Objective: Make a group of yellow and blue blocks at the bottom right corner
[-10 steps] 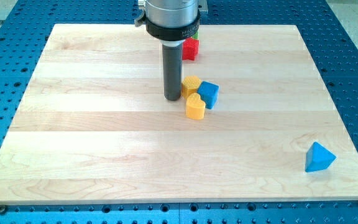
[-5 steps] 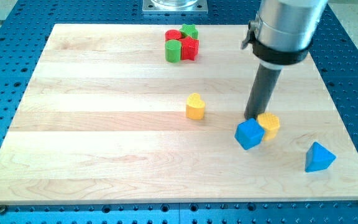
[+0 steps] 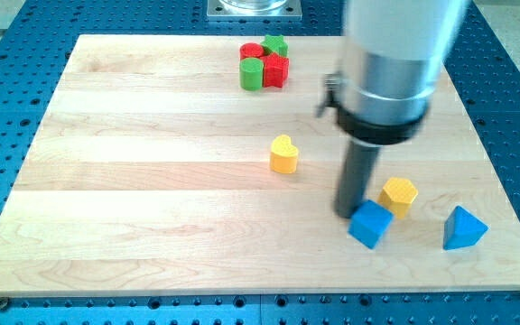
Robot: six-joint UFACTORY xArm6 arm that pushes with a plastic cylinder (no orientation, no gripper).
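Note:
My tip (image 3: 348, 213) rests on the board just left of and above a blue cube (image 3: 370, 224), touching or nearly touching it. A yellow block (image 3: 398, 195) sits up and to the right of the cube, close to the rod. A blue triangular block (image 3: 463, 227) lies near the view's bottom right corner. A yellow heart-shaped block (image 3: 283, 154) stands alone near the middle of the board, left of the rod.
A cluster of red and green blocks (image 3: 264, 61) sits at the view's top centre. The wooden board (image 3: 134, 217) lies on a blue perforated table. The arm's thick body (image 3: 386, 63) hangs over the upper right part of the board.
The tip pushed the blue cube and a yellow block from the middle toward the bottom right; then it moved down and left around the cube. The yellow heart stayed behind.

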